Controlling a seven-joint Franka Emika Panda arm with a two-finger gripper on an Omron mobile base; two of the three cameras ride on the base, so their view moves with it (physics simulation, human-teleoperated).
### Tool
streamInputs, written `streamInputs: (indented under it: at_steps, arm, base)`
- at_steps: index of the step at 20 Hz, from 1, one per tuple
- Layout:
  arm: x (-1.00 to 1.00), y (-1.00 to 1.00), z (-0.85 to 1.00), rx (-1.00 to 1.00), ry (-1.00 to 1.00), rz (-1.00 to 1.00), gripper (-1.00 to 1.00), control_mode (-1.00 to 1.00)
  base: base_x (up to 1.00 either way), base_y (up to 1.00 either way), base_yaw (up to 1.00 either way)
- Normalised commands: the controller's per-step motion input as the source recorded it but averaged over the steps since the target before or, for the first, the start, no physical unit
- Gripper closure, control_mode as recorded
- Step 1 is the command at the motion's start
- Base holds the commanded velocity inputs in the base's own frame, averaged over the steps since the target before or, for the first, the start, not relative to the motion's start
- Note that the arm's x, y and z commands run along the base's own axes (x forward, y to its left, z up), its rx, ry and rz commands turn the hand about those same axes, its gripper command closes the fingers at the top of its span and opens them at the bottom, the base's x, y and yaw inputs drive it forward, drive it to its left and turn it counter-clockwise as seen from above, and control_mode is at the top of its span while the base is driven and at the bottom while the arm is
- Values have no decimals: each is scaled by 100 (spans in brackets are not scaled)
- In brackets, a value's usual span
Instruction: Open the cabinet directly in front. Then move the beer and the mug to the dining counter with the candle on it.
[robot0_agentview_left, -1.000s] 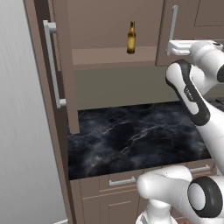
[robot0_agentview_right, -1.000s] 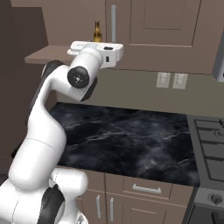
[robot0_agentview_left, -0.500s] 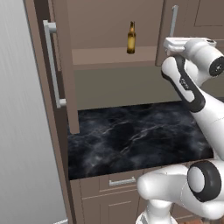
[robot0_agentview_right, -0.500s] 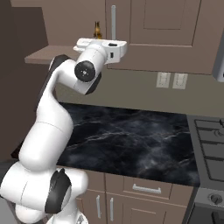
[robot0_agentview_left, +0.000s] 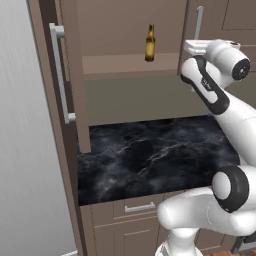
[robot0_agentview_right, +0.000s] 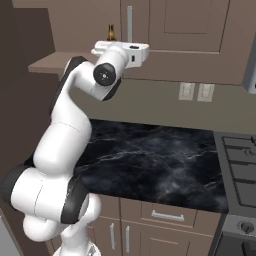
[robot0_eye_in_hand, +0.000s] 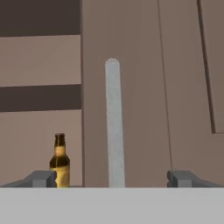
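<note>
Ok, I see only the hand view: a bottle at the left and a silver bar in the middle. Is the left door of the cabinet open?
Observer: Yes. The left door stands swung wide open.
Operator: And where does the beer stand?
Observer: The beer stands upright on the lowest shelf, near its right end, next to the closed right door.
Operator: What lies below the gripper?
Observer: Below the open gripper there is a black marble worktop, with a stove at its right.
</note>
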Motion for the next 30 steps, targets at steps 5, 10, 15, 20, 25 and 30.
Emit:
streamInputs:
  at_steps: [5,10,15,20,25,30]
  arm:
    - [40,0,0,0,2,0,-100,-100]
    - [41,0,0,0,1,0,-100,-100]
    - [41,-6,0,0,2,0,-100,-100]
    - [40,-15,0,0,2,0,-100,-100]
    - [40,-15,0,0,2,0,-100,-100]
    - [40,-9,0,0,1,0,-100,-100]
  base:
    - [0,0,0]
    - [0,0,0]
    - [0,0,0]
    - [0,0,0]
    - [0,0,0]
    - [0,0,0]
